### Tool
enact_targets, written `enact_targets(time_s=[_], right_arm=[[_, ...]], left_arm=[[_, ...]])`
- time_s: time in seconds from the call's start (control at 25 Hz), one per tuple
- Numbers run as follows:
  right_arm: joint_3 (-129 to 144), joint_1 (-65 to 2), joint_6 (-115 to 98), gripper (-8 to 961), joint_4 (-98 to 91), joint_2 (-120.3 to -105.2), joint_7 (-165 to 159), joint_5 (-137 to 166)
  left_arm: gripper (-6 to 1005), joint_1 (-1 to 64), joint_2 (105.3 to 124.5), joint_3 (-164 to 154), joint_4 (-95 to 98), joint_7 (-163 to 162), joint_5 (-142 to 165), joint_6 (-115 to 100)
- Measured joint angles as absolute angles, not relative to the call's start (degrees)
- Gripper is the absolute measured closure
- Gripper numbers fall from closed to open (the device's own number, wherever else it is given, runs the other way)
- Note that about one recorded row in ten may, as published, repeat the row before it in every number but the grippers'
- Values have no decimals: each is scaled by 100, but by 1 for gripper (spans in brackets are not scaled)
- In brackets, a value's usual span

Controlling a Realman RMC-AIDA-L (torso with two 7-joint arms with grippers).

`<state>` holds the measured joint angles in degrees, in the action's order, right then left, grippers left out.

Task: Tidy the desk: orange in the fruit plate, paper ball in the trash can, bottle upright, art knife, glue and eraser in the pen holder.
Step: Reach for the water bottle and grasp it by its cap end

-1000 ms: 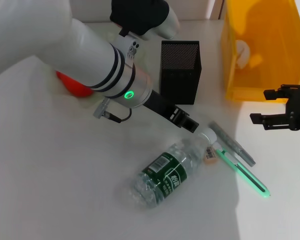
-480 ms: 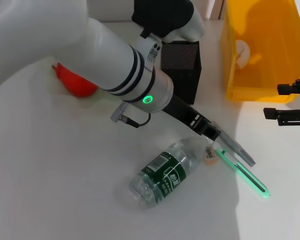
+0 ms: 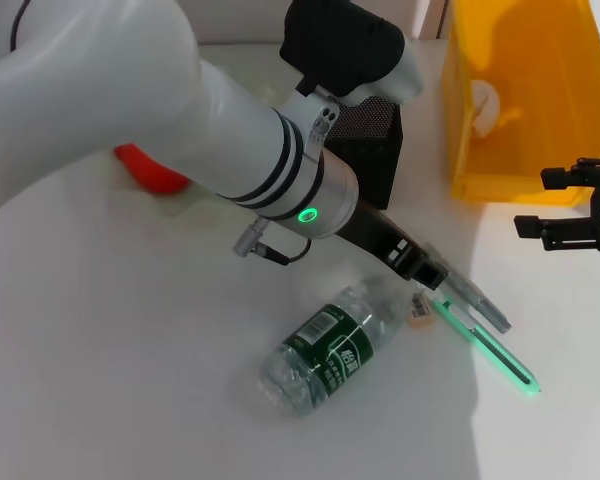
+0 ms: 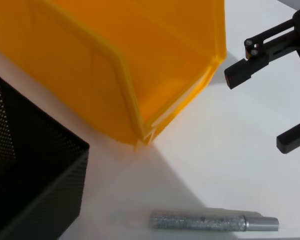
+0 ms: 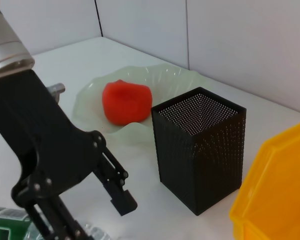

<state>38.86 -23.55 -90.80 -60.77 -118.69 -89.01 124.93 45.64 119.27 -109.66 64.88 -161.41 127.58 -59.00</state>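
Note:
The bottle (image 3: 330, 345) lies on its side mid-table, its cap hidden under my left gripper (image 3: 432, 277), which hovers open beside the tan eraser (image 3: 420, 312) and the grey glue stick (image 3: 472, 292) (image 4: 212, 221). The green art knife (image 3: 488, 348) lies just beyond them. In the right wrist view the left gripper (image 5: 97, 220) stands in front of the orange (image 5: 126, 101), which rests in the fruit plate (image 5: 90, 95). The black pen holder (image 3: 378, 160) (image 5: 200, 145) stands behind. A white paper ball (image 3: 486, 100) shows through the trash can's open top. My right gripper (image 3: 572, 205) (image 4: 270, 90) hangs open by the bin.
My left arm (image 3: 230, 150) crosses the table and covers most of the orange (image 3: 152, 172) and part of the pen holder. The trash can (image 4: 115, 65) stands close to the pen holder (image 4: 30, 170). Bare white table (image 3: 100, 380) lies at the near left.
My left arm has shifted slightly right, carrying its gripper over the bottle's cap and closer to the glue stick. The right gripper has risen slightly.

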Motion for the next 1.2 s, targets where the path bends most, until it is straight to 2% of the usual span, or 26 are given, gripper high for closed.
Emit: enact_targets(time_s=[1.2], right_arm=[[3946, -2875, -8711, 167, -5617, -11893, -8995, 12814]], left_arm=[[361, 4567, 11927, -11243, 5775, -15658, 12494, -5367]])
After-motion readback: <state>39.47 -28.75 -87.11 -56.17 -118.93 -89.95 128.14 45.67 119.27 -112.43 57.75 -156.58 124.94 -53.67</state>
